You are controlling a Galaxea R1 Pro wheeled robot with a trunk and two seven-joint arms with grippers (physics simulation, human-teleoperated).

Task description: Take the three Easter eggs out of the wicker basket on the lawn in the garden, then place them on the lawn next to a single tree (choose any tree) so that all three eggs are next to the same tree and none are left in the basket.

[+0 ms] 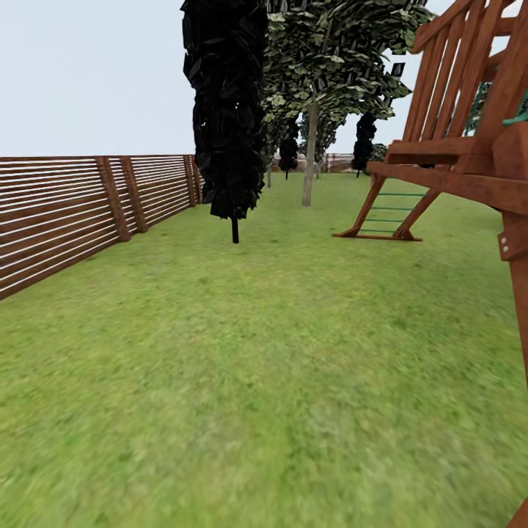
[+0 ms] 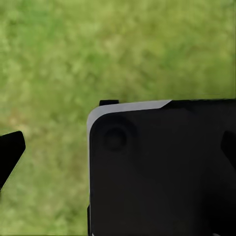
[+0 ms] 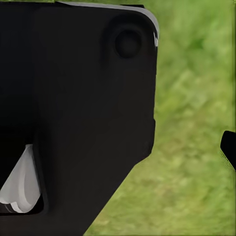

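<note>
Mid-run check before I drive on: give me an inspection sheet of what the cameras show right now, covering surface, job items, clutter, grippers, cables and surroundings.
Surface: lawn, flat green grass, stretching ahead to the far end of the garden.
Job's things: tree with a pale straight trunk and leafy canopy stands far ahead on the grass; eggs and basket, nothing seen.
Clutter: nothing seen on the grass ahead.
Grippers: both wrist views show dark robot housing over grass; a dark tip at each picture's edge may be a finger, so open or shut cannot be told.
Cables: nothing seen.
Surroundings: slatted wooden fence along the left; dark cypress ahead, nearer than the tree; wooden play frame with a green-runged ladder on the right.
</note>
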